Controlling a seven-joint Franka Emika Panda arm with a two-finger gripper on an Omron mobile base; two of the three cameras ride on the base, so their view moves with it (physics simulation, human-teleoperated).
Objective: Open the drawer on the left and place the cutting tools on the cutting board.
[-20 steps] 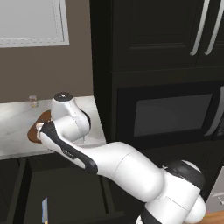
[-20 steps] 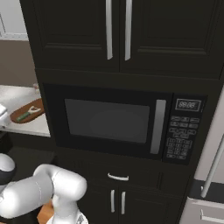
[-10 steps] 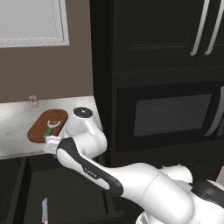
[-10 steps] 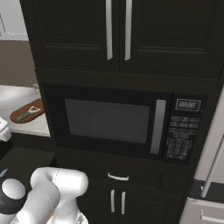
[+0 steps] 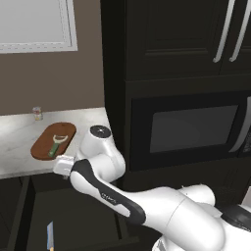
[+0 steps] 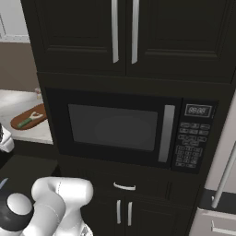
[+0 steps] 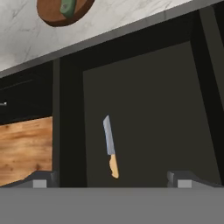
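With the peeler (image 5: 55, 145) now lying on the cutting board (image 5: 43, 142), I'm swinging the released, wide-open gripper (image 7: 111, 178) back down over the open drawer (image 7: 144, 118) toward the knife (image 7: 110, 146) inside

A pale marbled worktop (image 5: 19, 130) is seen at left, below a brown wall and a white-framed window (image 5: 37, 24). A small glass jar (image 5: 37, 113) stands near the back of the worktop, close to the wall. A built-in black microwave (image 6: 124, 126) with a silver vertical handle and a keypad (image 6: 190, 150) is set in tall dark cabinetry. Upper cabinet doors (image 6: 124, 32) carry two silver bar handles. A wooden floor (image 7: 24, 148) is visible in the hand view.
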